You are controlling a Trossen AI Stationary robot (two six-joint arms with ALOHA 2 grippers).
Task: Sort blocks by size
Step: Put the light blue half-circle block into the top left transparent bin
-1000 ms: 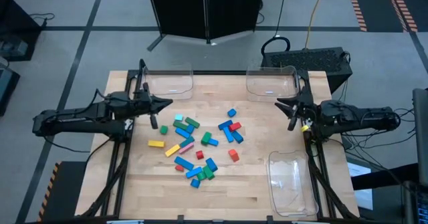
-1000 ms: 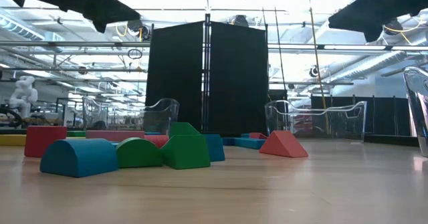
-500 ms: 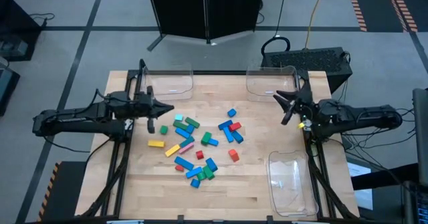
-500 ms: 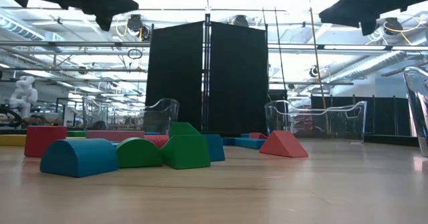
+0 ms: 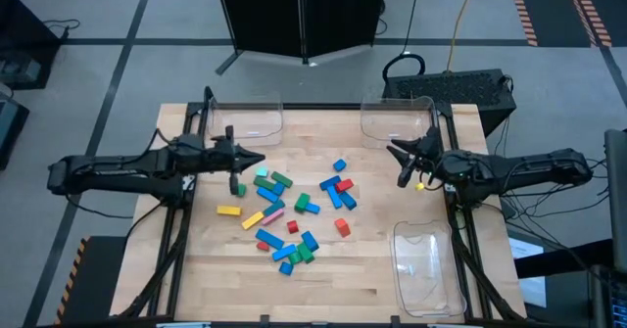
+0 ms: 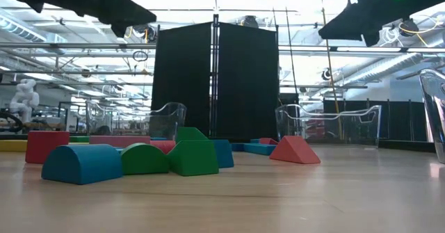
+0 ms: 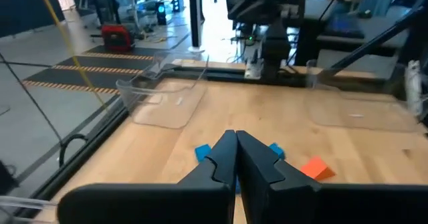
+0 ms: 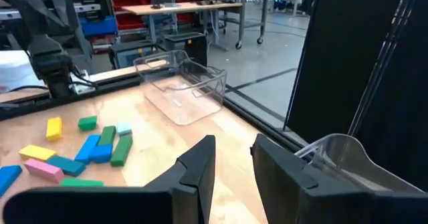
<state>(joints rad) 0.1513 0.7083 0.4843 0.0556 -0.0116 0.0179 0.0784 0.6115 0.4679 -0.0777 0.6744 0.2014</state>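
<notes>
The blocks (image 5: 294,210) lie loose in a cluster at the middle of the wooden table, resting flat on it; several are blue, others green, red, yellow, pink and teal. They also show in the low view (image 6: 174,156) and the right wrist view (image 8: 100,147). My left gripper (image 5: 257,158) hovers above the table at the cluster's far left edge, shut and empty; its closed fingers show in the left wrist view (image 7: 234,140). My right gripper (image 5: 396,165) hovers to the right of the cluster, open and empty, with a gap between its fingers in the right wrist view (image 8: 233,150).
Three clear plastic trays stand on the table: one at the far left (image 5: 250,120), one at the far right (image 5: 397,117), one at the near right (image 5: 426,264). Bare wood lies along the near edge and at the near left.
My left gripper has gone toward the table's right edge, closer to the blocks. My right gripper has gone toward the table's left edge, also closer to the blocks. The blocks have not moved.
</notes>
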